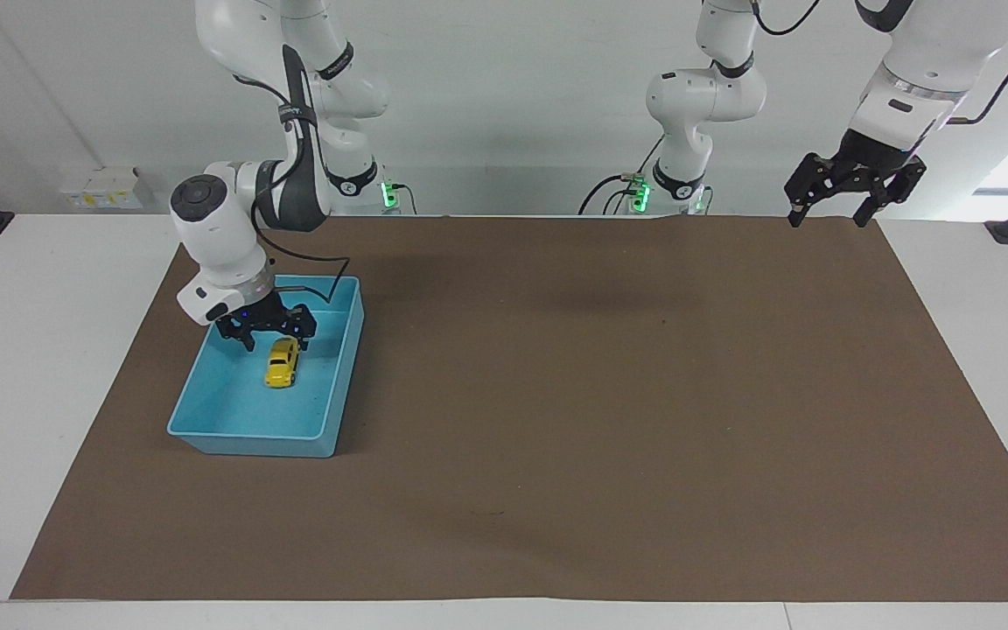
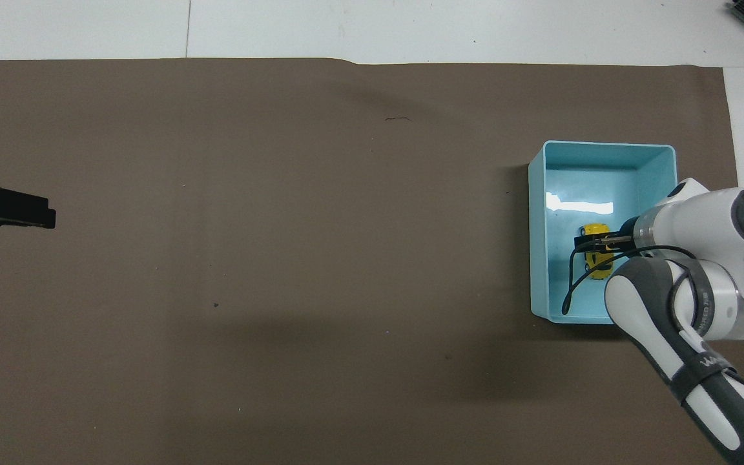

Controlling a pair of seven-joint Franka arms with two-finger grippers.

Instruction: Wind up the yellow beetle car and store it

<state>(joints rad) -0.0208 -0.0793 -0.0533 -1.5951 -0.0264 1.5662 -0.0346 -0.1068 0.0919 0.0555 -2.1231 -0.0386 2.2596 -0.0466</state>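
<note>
car [image 2: 597,259]: yellow, on the floor of the blue bin [image 2: 604,151], partly under the right gripper | bin: on brown mat [image 2: 281,226], toward the right arm's end | right gripper [image 2: 595,241]: over the car | left gripper [image 2: 20,208]: over mat edge, waiting

Right tool [image 2: 595,240] hides part of yellow beetle car [image 2: 600,270].

Robot lab: two white arms [image 1: 241,219] at a white table [image 1: 49,350] with brown mat [image 1: 600,394]
</note>
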